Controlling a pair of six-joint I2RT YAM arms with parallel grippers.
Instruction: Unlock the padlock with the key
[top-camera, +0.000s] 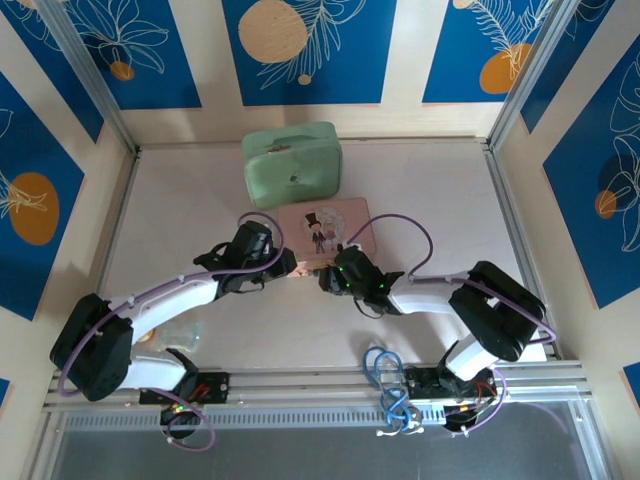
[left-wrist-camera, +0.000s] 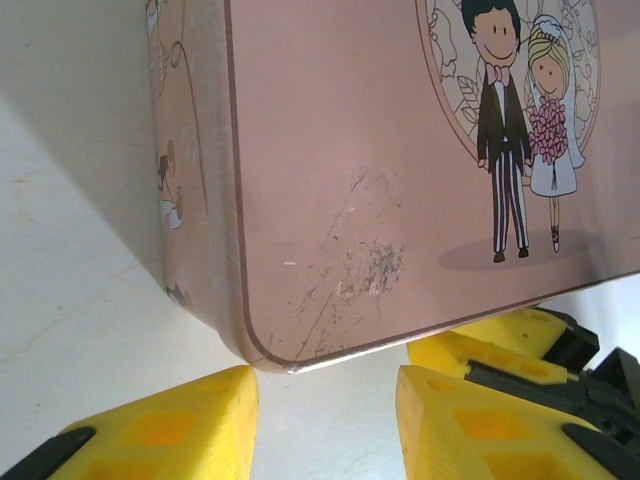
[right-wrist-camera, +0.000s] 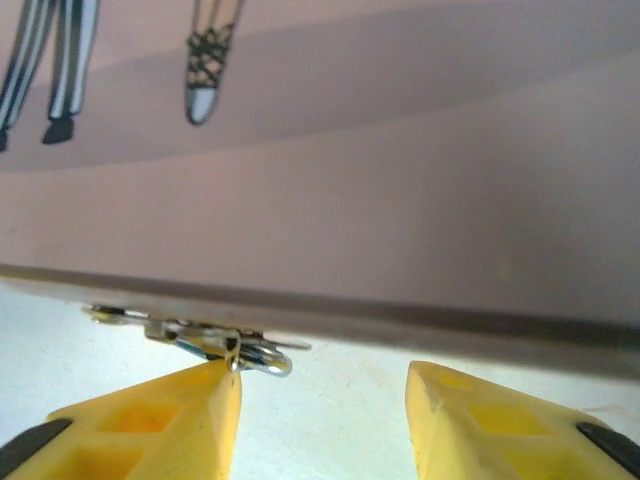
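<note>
Hanging below the pink box (right-wrist-camera: 400, 230), lower left of frame, the padlock (right-wrist-camera: 240, 355) sits at one fingertip (right-wrist-camera: 220, 388) of the right gripper (right-wrist-camera: 322, 390); its fingers are apart, as are those of the left gripper (left-wrist-camera: 325, 395).

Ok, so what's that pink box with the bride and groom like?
The pink box lies flat on the table, close by the green case, on the arms' side of it. It looks like tin, with rounded corners and a cartoon bride and groom on the lid. Scratches mark one near corner. Small silvery metal bits hang at its front edge.
</note>
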